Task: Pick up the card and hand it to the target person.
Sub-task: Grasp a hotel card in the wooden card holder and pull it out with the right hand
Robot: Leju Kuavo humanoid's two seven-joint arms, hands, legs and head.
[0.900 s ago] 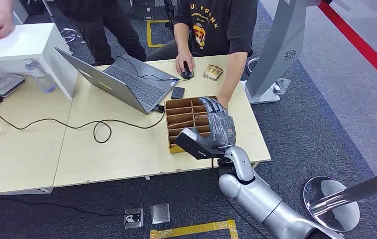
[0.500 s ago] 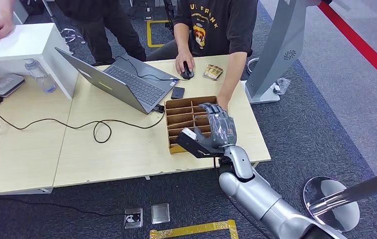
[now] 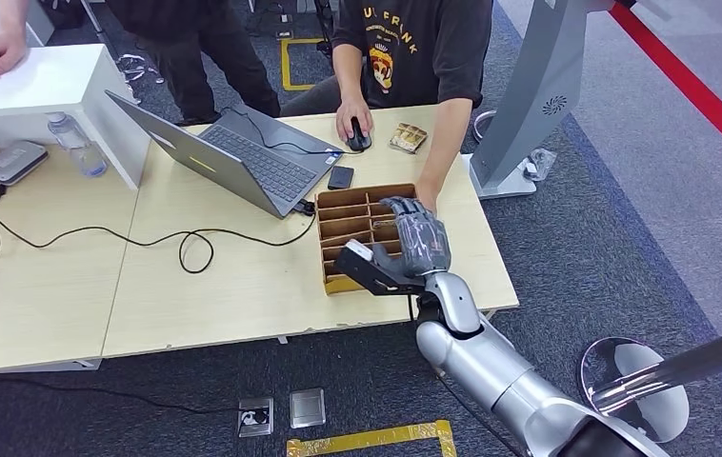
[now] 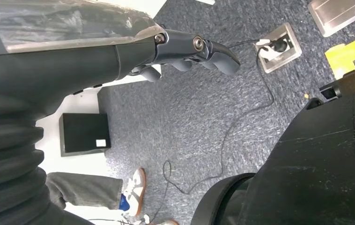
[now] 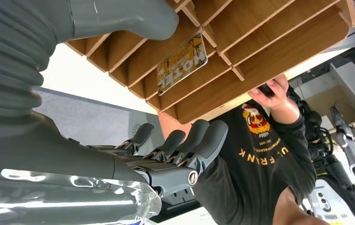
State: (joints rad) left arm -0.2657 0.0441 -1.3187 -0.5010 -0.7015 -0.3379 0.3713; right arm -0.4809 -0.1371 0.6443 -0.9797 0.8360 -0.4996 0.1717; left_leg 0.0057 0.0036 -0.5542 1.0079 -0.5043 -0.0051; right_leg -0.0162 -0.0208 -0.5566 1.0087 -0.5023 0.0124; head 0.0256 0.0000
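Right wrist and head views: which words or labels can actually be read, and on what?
"HOTEL": on the card lying in the wooden divider box, seen inverted.
"FRANK": yellow print on the person's black shirt; the preceding letters are partly hidden.
Small print under the shirt's emblem: too small to read.

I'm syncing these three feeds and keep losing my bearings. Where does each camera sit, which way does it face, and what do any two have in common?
Head view: high on the body, looking forward and down at the table; the right hand hovers over the wooden box.
Left wrist view: behind the hanging left hand, facing the carpet and a floor socket.
Right wrist view: behind the right hand, facing the box's compartments, one holding a card.
Shared: head and right wrist views both show the box and the person in the black shirt.
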